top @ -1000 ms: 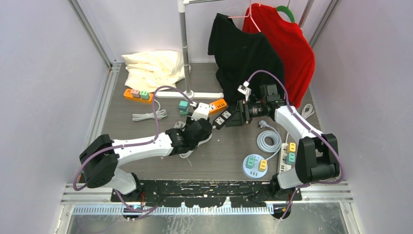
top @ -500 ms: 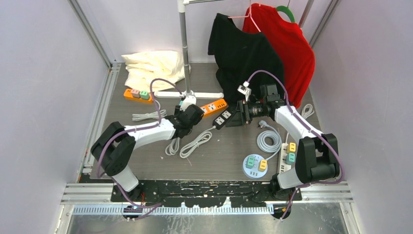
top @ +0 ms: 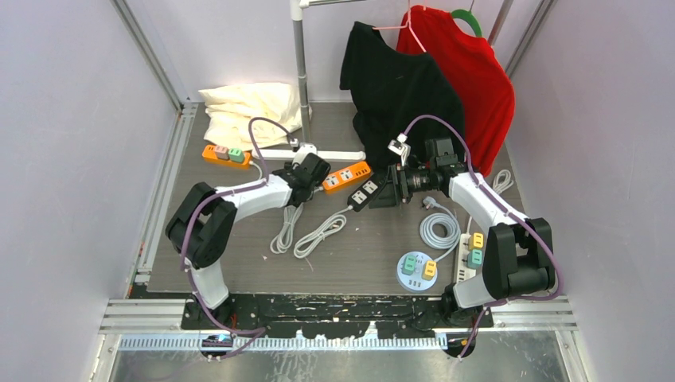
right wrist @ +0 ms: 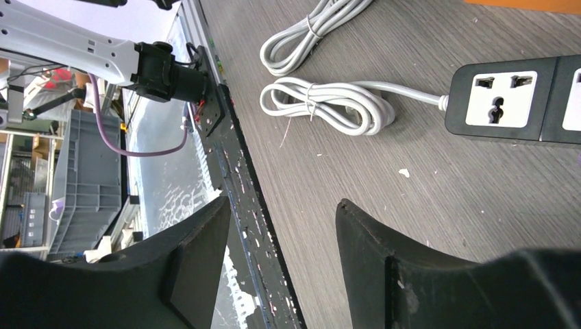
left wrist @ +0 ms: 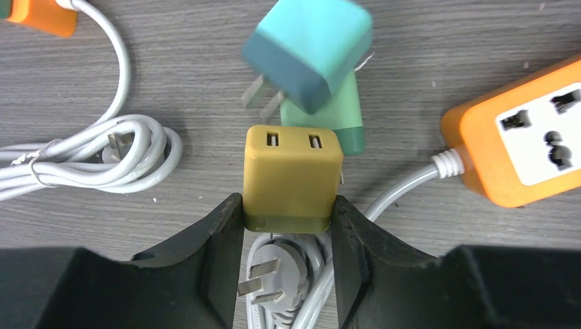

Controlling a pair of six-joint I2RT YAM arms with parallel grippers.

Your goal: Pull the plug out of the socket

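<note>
Left tool (left wrist: pixel 288 209) gripping mustard plug (left wrist: pixel 293 164), now farther back

No readable text, labels, brand names, numbers or signs appear on anything in these views.

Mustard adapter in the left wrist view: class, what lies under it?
A white plug and coiled cable show beneath the mustard adapter; the adapter's own prongs are covered.
</note>
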